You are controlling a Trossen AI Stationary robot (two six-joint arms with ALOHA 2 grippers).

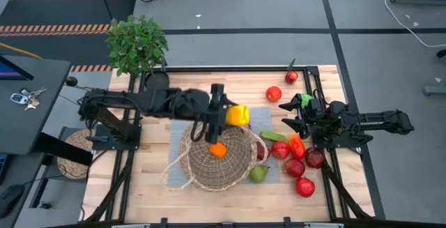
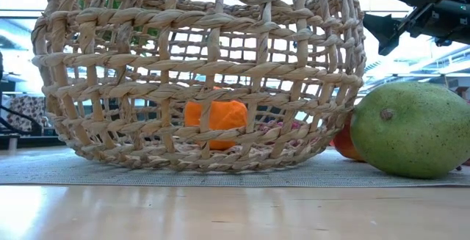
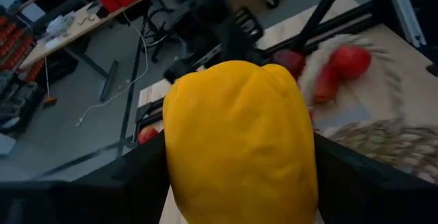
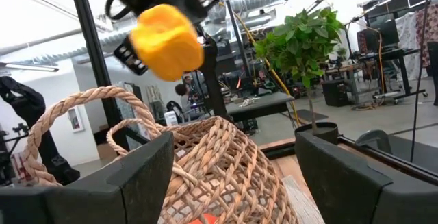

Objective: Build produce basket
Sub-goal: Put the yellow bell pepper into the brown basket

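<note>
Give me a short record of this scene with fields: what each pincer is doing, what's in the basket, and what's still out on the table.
left pincer: shut on the yellow pepper, above the basket's rim
right pincer: open, empty, at the table's right side
basket: holds one orange piece
outside the basket: green mango, red apples on the right
background: potted plant at the far left corner

Rough woven wicker basket (image 1: pixel 216 162), smooth matt yellow pepper (image 1: pixel 238 115), wood table (image 1: pixel 153 186).
</note>
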